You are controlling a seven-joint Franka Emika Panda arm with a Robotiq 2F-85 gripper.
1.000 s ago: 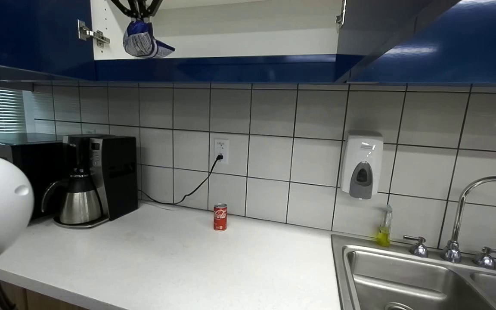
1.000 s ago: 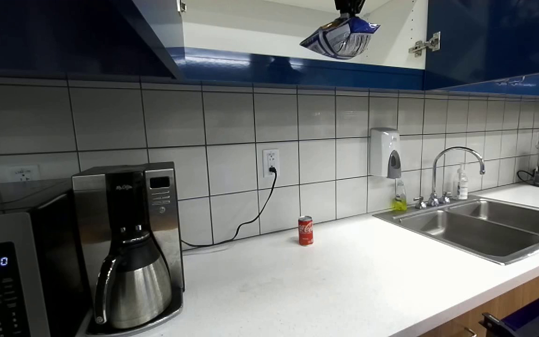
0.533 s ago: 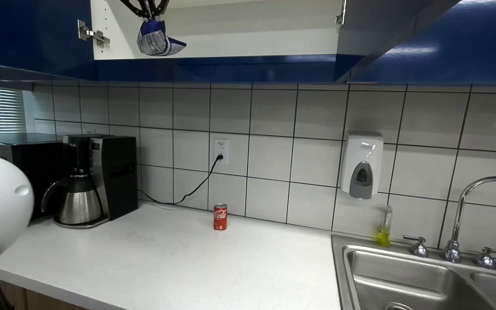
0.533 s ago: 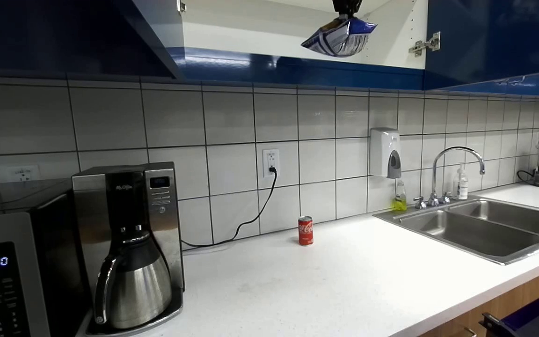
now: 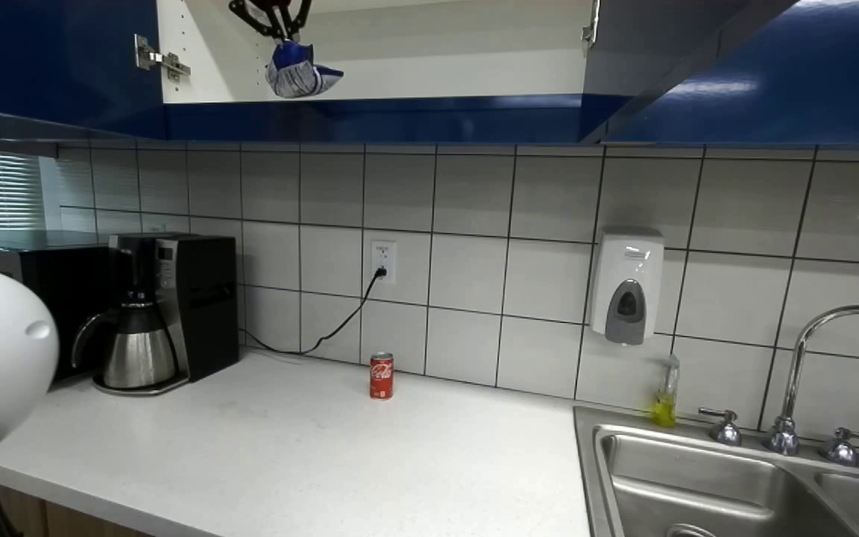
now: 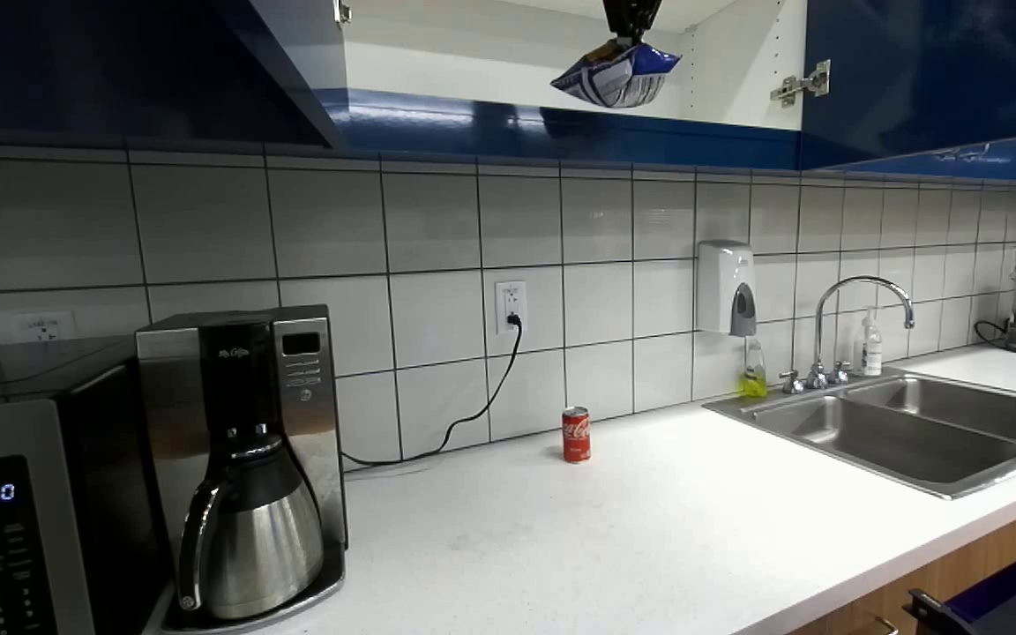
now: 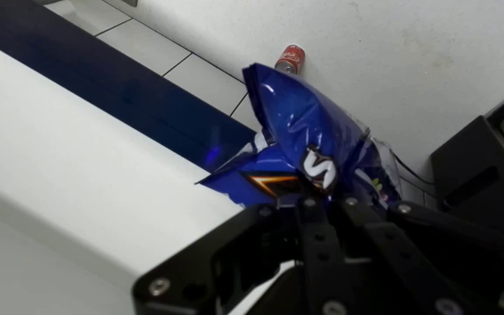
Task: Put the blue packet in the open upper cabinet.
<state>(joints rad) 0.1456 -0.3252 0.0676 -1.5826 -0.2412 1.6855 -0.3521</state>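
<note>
Clenched on the top of the blue packet (image 5: 300, 72), your pincer (image 5: 286, 37) brings its load to the mouth of the open upper cabinet (image 5: 459, 71). Over the last moments the packet has come to look slightly smaller in both exterior views, which suggests you have carried it toward the far side. It now hangs just above the line of the blue front trim (image 5: 400, 118) in those views; the wrist view sets one corner across the pale interior (image 7: 72, 157) and much of the rest against trim and surface (image 7: 392, 65), so whether any is past the edge cannot be told. For the task, the approach appears nearly done: a move farther in, then a release, likely remain.
</note>
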